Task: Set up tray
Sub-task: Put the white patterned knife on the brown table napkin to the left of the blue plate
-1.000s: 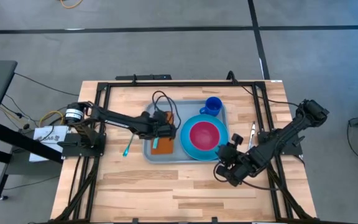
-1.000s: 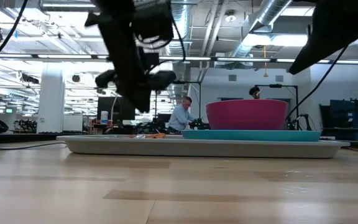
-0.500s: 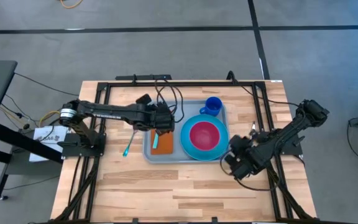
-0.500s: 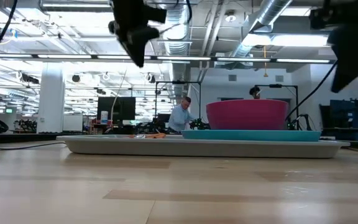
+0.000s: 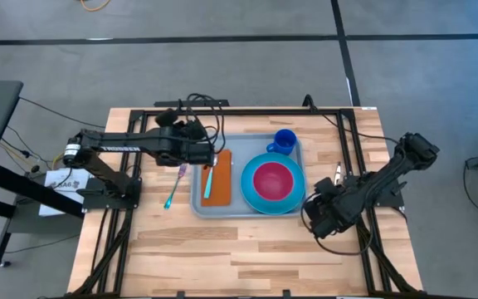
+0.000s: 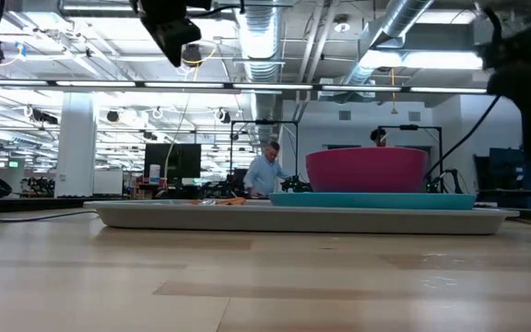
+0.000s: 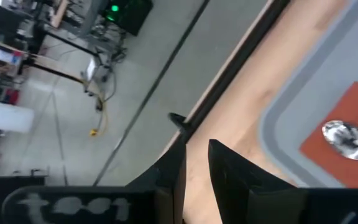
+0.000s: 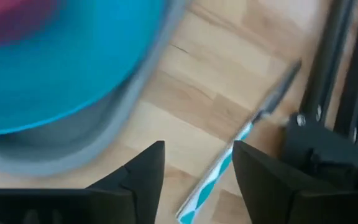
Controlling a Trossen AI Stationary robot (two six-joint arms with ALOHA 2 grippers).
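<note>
Left gripper [image 5: 196, 152], narrowly parted and empty, has retreated off the tray [image 5: 202, 204] (mid-counter), leaving a spoon [image 5: 208, 178] on the napkin [image 5: 219, 189]. Right gripper [image 8: 194, 168], widening, is nearing the knife [image 8: 241, 137] by the counter's right edge.

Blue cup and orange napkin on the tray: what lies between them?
Only bare tray floor separates the blue cup from the orange napkin, as the high view shows.
</note>
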